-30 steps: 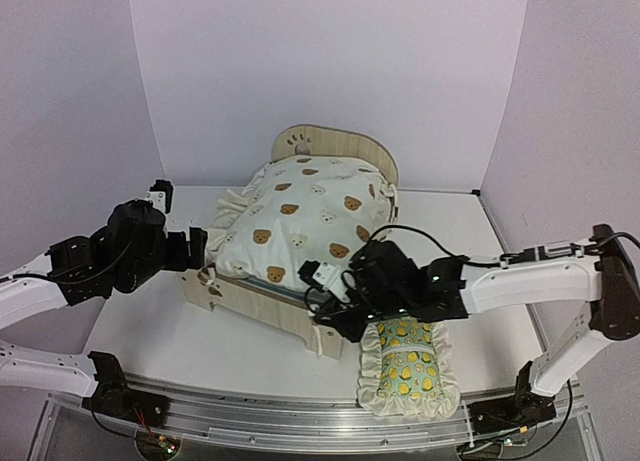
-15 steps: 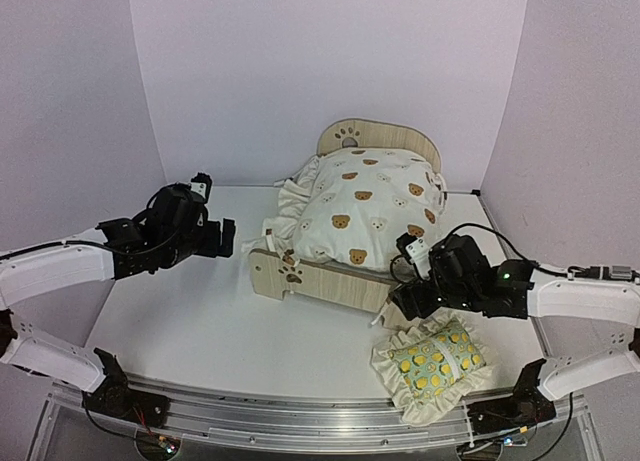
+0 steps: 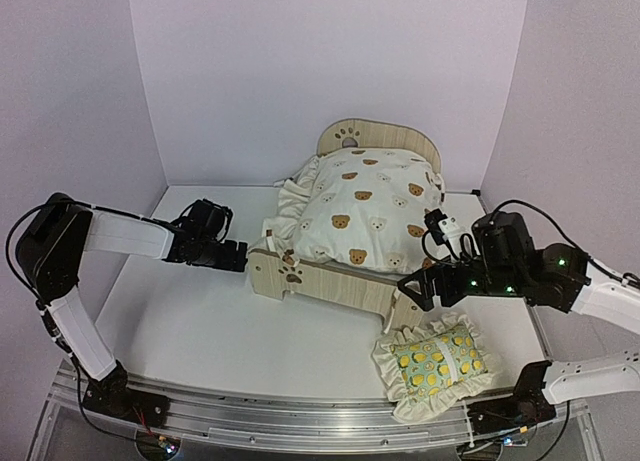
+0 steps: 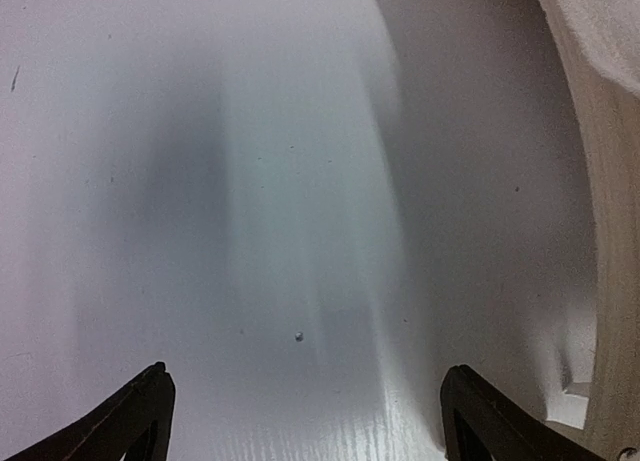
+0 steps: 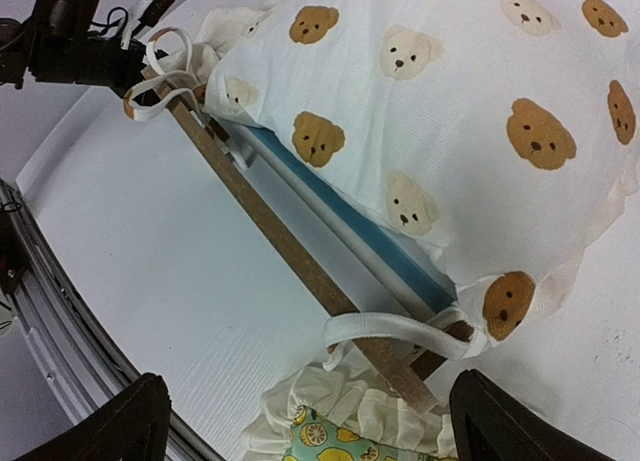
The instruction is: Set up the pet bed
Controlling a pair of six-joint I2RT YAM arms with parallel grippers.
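The left gripper (image 3: pixel 236 255) is hovering low over the white table (image 3: pixel 190 326), jaws standing wide with nothing between them (its wrist view is showing only bare tabletop between the two fingers (image 4: pixel 130 421)). Just to this gripper's right, the pet bed (image 3: pixel 322 279) is sitting with the near end of its paw-print footboard close by the fingertips; whether they are touching, I cannot tell. The cream bear-print cushion (image 3: pixel 365 209) is lying in the frame, bulging above the rails. At the footboard's other end the right gripper (image 3: pixel 413 289) is hanging just beside the corner, jaws spread wide and gripping nothing. Just below this gripper, the lemon-print pillow (image 3: pixel 436 353) is lying on the table beside the bed.
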